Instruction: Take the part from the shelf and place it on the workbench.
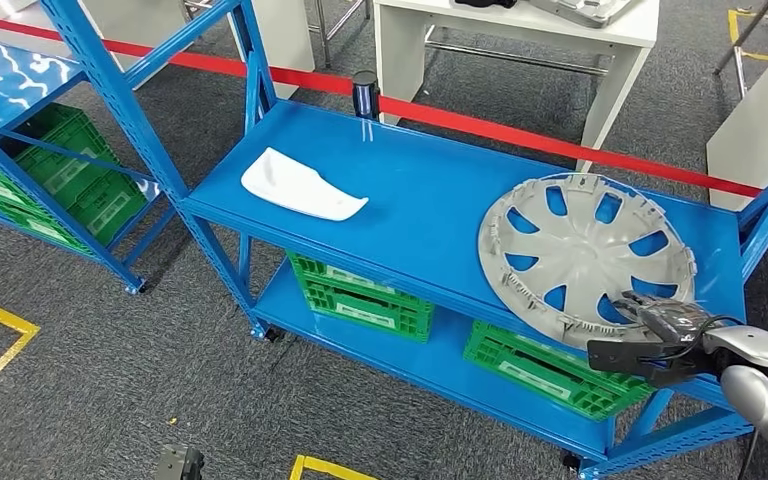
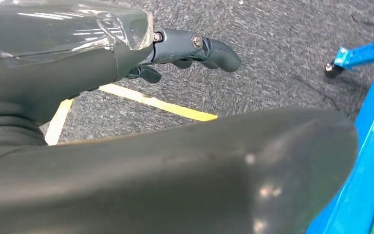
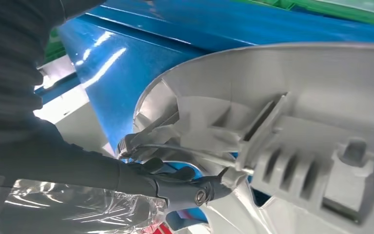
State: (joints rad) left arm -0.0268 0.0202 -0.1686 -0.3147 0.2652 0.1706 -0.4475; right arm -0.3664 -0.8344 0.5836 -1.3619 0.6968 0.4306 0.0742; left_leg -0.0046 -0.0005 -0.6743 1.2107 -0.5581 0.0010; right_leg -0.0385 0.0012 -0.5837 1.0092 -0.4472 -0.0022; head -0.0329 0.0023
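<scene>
silver arm (image 1: 765, 400), dark robot hand (image 1: 660, 335)

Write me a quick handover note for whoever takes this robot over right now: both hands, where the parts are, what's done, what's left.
Right hand: at the near rim of the grey hubcap, fingers hooked through an opening; whether the grip is firm I cannot tell.
Left hand: holds nothing, hanging low over the carpet.
Hubcap: lying on the top of the blue shelf, right end, not lifted.
White part: on the same shelf top, left side, untouched.
Done: right hand has reached the hubcap.
Left: secure the grip, lift the hubcap off the shelf, carry it to the workbench and set it down.
</scene>
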